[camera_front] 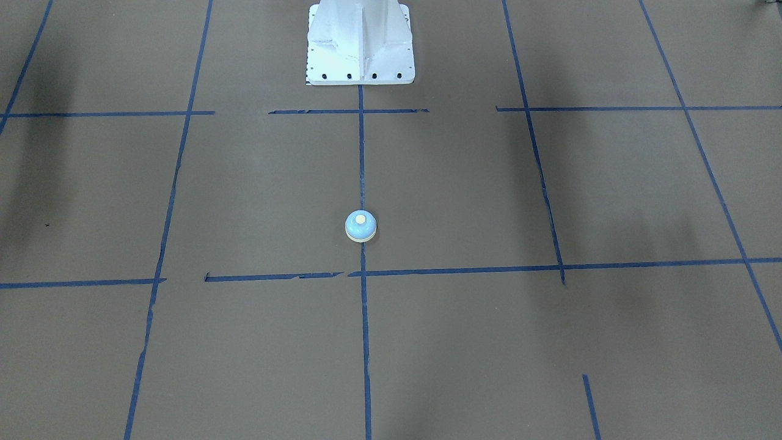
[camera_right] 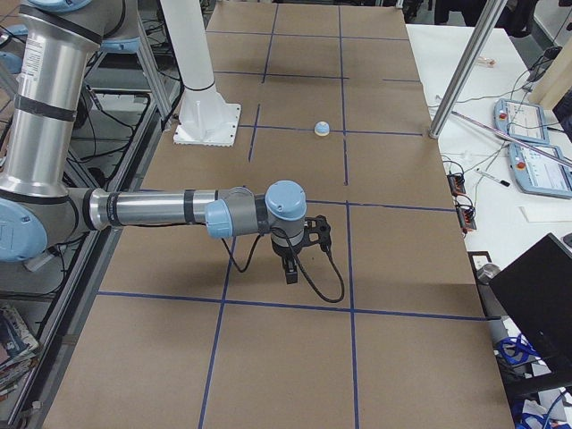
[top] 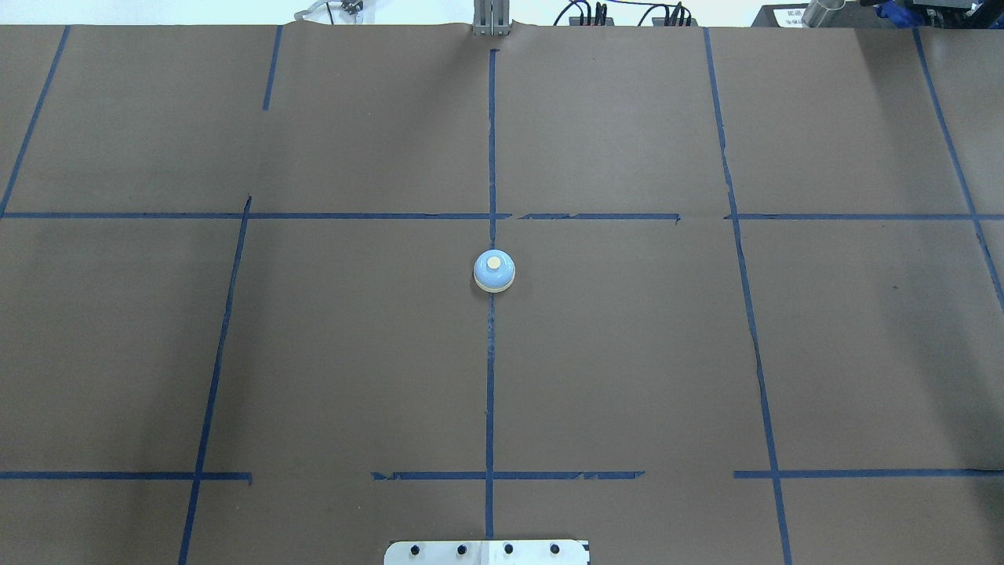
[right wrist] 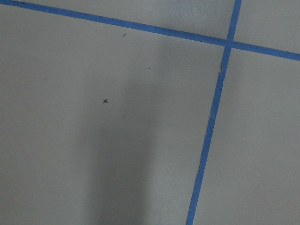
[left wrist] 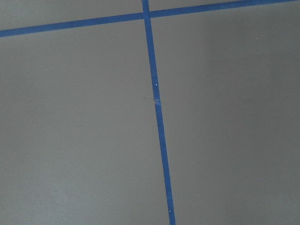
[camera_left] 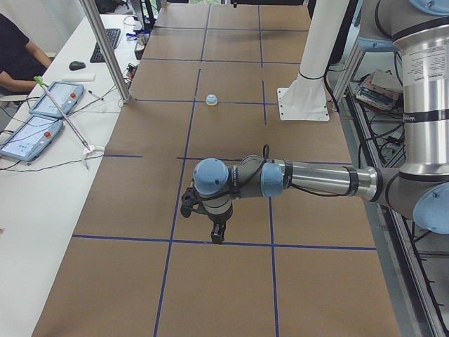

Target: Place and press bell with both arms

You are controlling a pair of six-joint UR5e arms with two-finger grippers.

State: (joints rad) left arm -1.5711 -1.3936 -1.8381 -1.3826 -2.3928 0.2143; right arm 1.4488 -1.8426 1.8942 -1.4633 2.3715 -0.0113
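The light-blue bell (camera_front: 360, 226) with its cream button stands upright and alone on the centre tape line of the brown table; it also shows in the overhead view (top: 494, 271) and small in both side views (camera_left: 212, 100) (camera_right: 323, 129). My left gripper (camera_left: 218, 235) points down over the table's left end, far from the bell. My right gripper (camera_right: 290, 271) points down over the right end, also far from it. Both show only in the side views, so I cannot tell if they are open or shut. Both wrist views show only brown paper and blue tape.
The white pedestal base (camera_front: 360, 43) stands at the robot's edge, in line with the bell. A metal post (camera_left: 105, 49) rises at the far edge. A side table beyond it holds tablets (camera_left: 42, 116), cables and a keyboard (camera_right: 536, 295); an operator (camera_left: 14, 56) sits there.
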